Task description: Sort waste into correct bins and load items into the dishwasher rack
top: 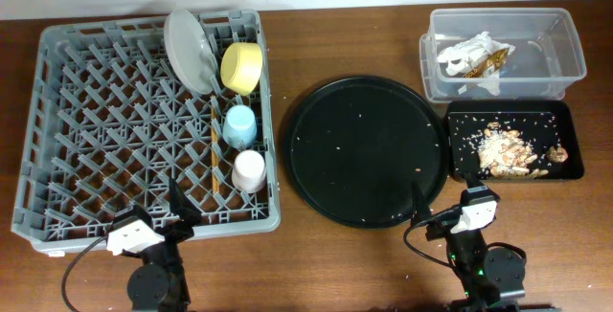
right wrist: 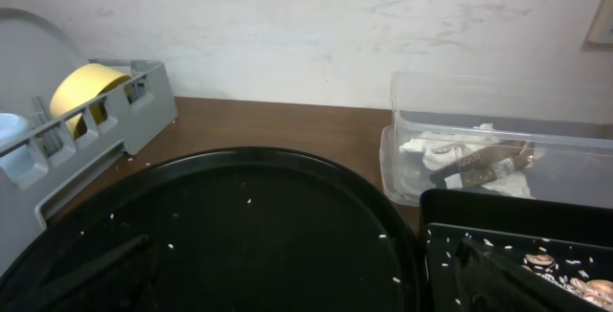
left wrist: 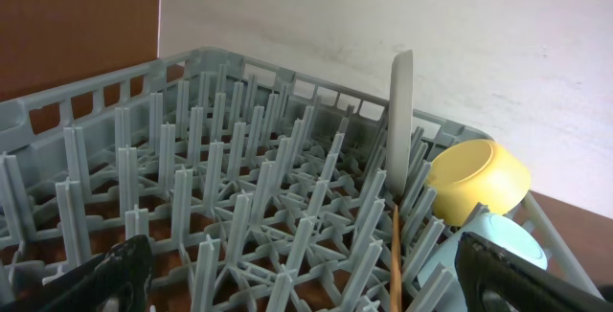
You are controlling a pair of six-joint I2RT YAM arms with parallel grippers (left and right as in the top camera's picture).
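Overhead: dishwasher rack (top: 96,111), left, holds plate (top: 187,49), yellow bowl (top: 241,66), blue cup (top: 239,125), white cup (top: 249,169), chopsticks (top: 215,149); napkins (top: 469,58) in clear tub (top: 565,54), scraps (top: 503,149) in black tray (top: 546,116), right; left wrist: left gripper (left wrist: 302,255) spread, empty; right wrist: right gripper (right wrist: 297,255) spread, empty; round tray (right wrist: 239,216) bears only crumbs; task seemingly complete.

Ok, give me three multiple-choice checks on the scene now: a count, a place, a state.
1. How many cups are in the rack? A. two B. one C. four
2. Where are the crumpled napkins? A. in the rack B. beside the cups C. in the clear tub
3. The left gripper is: A. shut on a cup B. open, holding nothing C. shut on a napkin

1 A: one light blue, one pale. 2 C: they show through its walls. 3 B: its fingers stand wide apart.
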